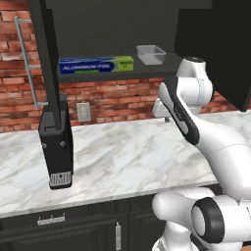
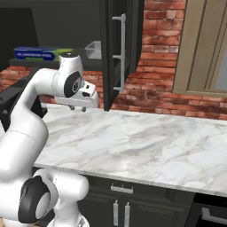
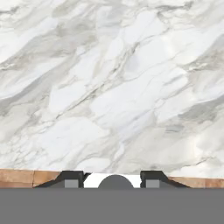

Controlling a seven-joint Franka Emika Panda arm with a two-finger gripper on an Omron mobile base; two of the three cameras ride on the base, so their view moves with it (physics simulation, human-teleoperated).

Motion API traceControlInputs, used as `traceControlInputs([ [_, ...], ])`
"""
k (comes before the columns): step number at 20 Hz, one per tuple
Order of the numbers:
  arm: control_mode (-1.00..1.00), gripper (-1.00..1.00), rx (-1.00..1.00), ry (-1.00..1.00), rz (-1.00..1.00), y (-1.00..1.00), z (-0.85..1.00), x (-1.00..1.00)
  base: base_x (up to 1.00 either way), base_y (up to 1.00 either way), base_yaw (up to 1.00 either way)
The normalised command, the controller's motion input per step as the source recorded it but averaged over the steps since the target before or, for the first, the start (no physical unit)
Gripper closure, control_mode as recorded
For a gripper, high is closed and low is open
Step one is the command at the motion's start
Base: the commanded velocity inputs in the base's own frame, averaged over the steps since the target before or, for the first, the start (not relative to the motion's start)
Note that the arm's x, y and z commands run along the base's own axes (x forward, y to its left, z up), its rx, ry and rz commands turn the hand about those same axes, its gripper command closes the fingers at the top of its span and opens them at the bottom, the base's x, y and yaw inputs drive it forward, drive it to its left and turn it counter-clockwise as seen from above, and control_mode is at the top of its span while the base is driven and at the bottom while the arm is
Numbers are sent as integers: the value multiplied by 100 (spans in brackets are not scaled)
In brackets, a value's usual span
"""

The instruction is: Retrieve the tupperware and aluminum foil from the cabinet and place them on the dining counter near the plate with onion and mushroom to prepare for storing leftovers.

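nothing has been retrieved yet. on the dark shelf [image 1: 122, 72] of the open tall black cabinet [image 1: 51, 63], the long blue aluminum foil carton [image 1: 95, 64] and the small clear tupperware tub [image 1: 150, 54] are seen side by side. below that shelf, the pincer [image 3: 112, 180] is held partly open and empty over the marble worktop [image 1: 122, 157]. both retrievals and both placements remain.

Rendered kitchen pictures, evenly and softly lit with no visible lamp. The marble worktop [image 1: 122, 157] is bright, without glare. The open cabinet [image 1: 112, 29] at the upper part of both base views is dim and shadowed. Edges look slightly soft and low-resolution throughout.
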Motion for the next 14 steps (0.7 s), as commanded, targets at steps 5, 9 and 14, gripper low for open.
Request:
traceControlInputs([
  [5, -100, -100, -1, -10, 1, 0, 3, -4, 0, 0, 0],
  [9, -100, -100, -7, -41, 4, 11, 44, -1, 0, 0, 0],
  [14, -100, -100, -4, -38, 2, 6, 53, 3, 0, 0, 0],
])
